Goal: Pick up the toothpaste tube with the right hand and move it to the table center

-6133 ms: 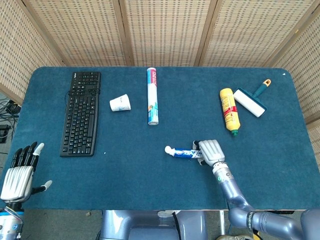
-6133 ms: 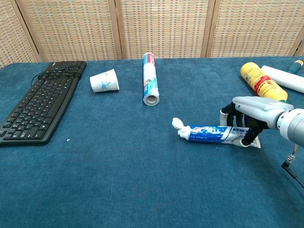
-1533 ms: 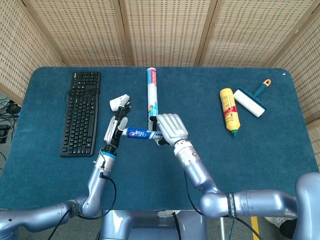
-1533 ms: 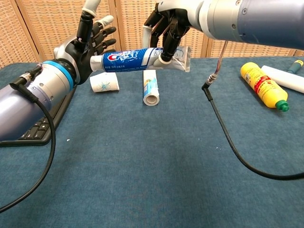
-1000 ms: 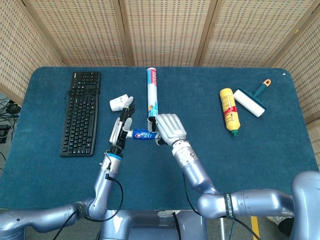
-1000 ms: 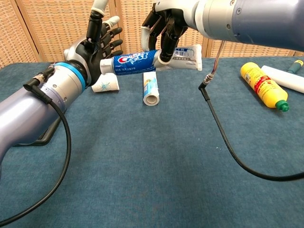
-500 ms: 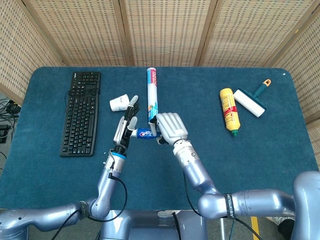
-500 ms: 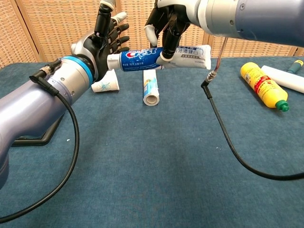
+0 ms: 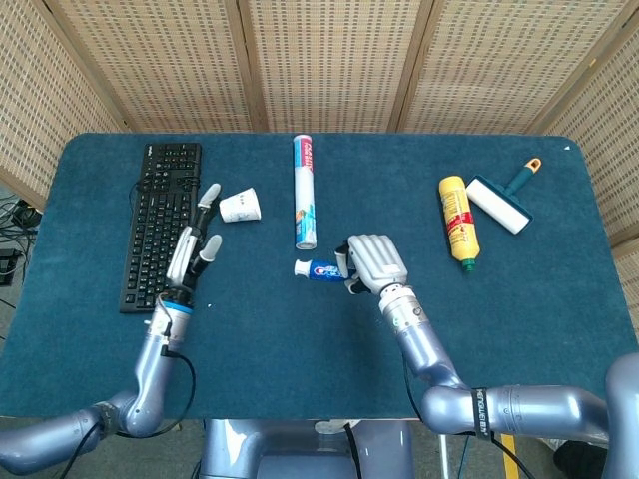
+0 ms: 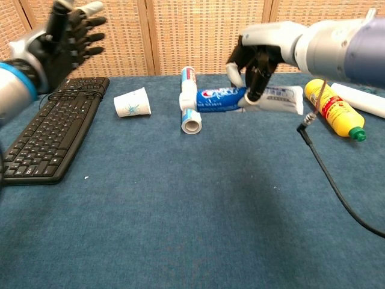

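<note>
My right hand (image 9: 375, 261) (image 10: 257, 58) grips the blue and white toothpaste tube (image 9: 321, 269) (image 10: 240, 99) and holds it level in the air above the middle of the blue table (image 9: 300, 339), cap end pointing left. In the chest view the tube hangs just right of the upright-printed cylinder (image 10: 190, 107). My left hand (image 9: 194, 246) (image 10: 66, 33) is apart from the tube, raised over the keyboard's right side with fingers spread and nothing in it.
A black keyboard (image 9: 163, 224) lies at the left, a tipped paper cup (image 9: 240, 206) beside it. The long cylinder (image 9: 305, 190) lies behind centre. A yellow bottle (image 9: 457, 219) and a lint roller (image 9: 503, 199) lie at the right. A black cable (image 10: 337, 186) hangs from my right arm.
My left hand has pulled away from the tube's cap end, moving left toward the keyboard. My right hand has carried the tube rightward and lower, toward the table centre.
</note>
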`<state>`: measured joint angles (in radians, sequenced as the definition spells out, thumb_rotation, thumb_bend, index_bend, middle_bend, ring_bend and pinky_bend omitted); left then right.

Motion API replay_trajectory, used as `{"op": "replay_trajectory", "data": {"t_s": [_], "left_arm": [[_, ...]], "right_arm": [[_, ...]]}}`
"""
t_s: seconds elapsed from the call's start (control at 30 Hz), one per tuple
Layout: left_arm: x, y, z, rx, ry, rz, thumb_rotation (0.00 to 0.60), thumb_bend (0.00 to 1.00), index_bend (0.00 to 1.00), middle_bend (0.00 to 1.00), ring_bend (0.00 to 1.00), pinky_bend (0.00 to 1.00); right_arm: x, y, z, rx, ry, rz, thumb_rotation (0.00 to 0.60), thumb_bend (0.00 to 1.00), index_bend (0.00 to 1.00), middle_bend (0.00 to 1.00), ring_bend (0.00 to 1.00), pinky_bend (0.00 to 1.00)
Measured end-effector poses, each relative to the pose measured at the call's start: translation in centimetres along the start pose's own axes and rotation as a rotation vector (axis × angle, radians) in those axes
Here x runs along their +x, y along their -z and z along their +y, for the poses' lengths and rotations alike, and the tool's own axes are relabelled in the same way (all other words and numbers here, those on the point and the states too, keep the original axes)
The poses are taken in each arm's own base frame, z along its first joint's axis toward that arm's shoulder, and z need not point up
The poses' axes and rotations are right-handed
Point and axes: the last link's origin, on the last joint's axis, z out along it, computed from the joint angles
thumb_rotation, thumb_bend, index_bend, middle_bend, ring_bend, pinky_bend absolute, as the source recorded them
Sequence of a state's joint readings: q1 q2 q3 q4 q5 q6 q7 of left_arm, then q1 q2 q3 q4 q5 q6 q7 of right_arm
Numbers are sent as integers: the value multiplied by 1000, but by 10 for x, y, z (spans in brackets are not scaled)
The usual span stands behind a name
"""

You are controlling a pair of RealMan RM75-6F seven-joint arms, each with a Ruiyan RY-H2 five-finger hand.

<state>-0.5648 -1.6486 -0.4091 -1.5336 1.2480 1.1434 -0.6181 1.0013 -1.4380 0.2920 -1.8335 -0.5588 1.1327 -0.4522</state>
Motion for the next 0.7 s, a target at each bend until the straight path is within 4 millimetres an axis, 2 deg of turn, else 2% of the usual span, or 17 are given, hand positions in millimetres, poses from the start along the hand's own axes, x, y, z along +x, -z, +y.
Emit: {"op": "replay_trajectory", "data": {"t_s": [0.07,0.1,0.13,0.17,0.2,0.23,0.27,0.37,0.53,0.7], "left_arm": [[20,8,-4,-3,-79,4,169,0,0,0,0,0],[28,12,-5,-1,-113,6,173,0,0,0,0,0],[35,17,-8,1,-147,7,179,0,0,0,0,0],[44,22,-11,9,-194,8,186,0,0,0,0,0],[51,25,-13,15,-229,11,194,0,0,0,0,0],[58,27,-14,20,-262,14,209,0,0,0,0,0],[66,30,-16,27,-305,18,233,0,0,0,0,0],[82,41,-22,50,-420,21,309,0,0,0,0,0],[108,62,-26,93,-607,26,324,0,0,0,0,0],[131,91,-23,151,-756,27,386,0,0,0,0,0]], "right_arm": [[-7,0,7,-7,10,-7,600,692,748,725,625,601],[-11,1,9,-11,13,-11,600,645,714,695,601,594],[-14,1,12,-14,14,-14,600,506,611,609,525,552],[-19,1,14,-20,11,-17,600,314,457,474,398,450],[-22,1,15,-22,8,-18,600,189,346,372,296,355],[-25,2,16,-24,2,-19,600,60,203,226,148,204],[-29,3,17,-24,-10,-22,600,7,109,113,50,86],[-36,7,20,-22,-44,-45,600,0,15,3,0,1],[-36,14,26,-6,-39,-50,600,0,1,0,0,0],[-25,28,36,19,1,-5,600,0,2,0,0,0]]}}
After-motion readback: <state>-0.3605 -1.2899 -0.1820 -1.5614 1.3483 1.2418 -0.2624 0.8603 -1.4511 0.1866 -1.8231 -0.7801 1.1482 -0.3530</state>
